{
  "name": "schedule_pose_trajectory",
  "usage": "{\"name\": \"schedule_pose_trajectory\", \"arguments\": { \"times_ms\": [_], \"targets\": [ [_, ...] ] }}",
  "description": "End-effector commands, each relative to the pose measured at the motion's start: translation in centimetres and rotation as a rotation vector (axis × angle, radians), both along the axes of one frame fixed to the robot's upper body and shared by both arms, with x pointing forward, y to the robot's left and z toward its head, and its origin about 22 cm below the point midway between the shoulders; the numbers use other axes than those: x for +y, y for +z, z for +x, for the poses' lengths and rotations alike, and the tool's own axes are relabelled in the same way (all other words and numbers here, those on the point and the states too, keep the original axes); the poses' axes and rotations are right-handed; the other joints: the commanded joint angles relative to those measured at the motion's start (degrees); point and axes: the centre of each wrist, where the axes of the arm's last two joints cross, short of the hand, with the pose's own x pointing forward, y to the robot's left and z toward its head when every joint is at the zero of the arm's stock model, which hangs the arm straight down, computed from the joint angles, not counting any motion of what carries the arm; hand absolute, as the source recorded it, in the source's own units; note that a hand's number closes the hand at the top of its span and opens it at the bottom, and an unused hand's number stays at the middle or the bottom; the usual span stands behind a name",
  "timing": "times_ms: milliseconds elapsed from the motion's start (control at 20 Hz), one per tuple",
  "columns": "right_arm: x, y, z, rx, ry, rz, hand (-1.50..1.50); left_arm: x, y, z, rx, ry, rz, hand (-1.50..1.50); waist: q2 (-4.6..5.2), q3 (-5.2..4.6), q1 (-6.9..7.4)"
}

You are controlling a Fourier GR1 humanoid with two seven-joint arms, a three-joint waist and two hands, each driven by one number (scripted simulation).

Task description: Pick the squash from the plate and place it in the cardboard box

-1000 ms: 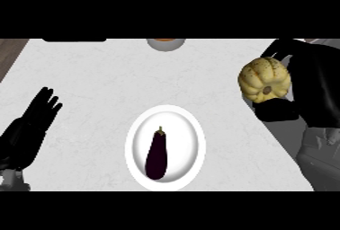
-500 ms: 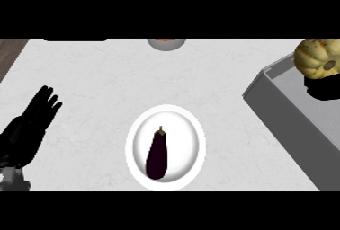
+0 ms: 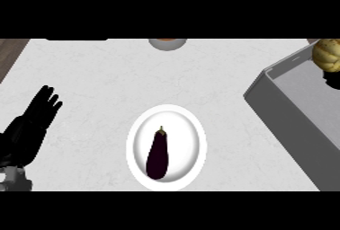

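Right robot hand (image 3: pixel 332 80) w/ squash (image 3: pixel 327 54) over box (image 3: pixel 279 105).

A white oval plate (image 3: pixel 136 134) sits mid-counter with a dark purple eggplant (image 3: pixel 158 154) lying on it. To its right stands the grey open cardboard box (image 3: pixel 266 96); a pale yellow ribbed squash (image 3: pixel 327 54) is above the box's far end. A small round bowl (image 3: pixel 167 43) lies behind the plate at the far edge. The black left hand (image 3: pixel 34 119) rests left of the plate.

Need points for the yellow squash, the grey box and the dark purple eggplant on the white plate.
yellow squash (image 3: pixel 328 55), head view: on its ribbed skin at the right edge.
grey box (image 3: pixel 282 105), head view: on its near left wall.
dark purple eggplant (image 3: pixel 158 155), head view: on the middle of its body.
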Motion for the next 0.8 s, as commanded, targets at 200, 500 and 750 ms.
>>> {"name": "schedule_pose_trajectory", "arguments": {
  "times_ms": [200, 500, 750],
  "targets": [
    [-3.7, -6.1, 3.1, 0.049, 0.024, 0.042, 1.5, -0.5, -0.4, -0.3, 0.005, -0.022, 0.0, 0.0, 0.09, 0.0, 0.31],
    [-6.4, -10.2, 3.4, 0.249, -0.046, 0.177, 1.5, 0.1, 1.3, -0.2, -0.003, -0.019, 0.006, 0.0, 0.11, 0.03, 0.59],
    [-8.5, -14.5, 2.4, 0.311, -0.056, 0.219, -1.5, 1.2, 0.5, 0.1, 0.003, 0.007, 0.007, 0.0, 0.08, 0.01, 0.22]
  ]
}}
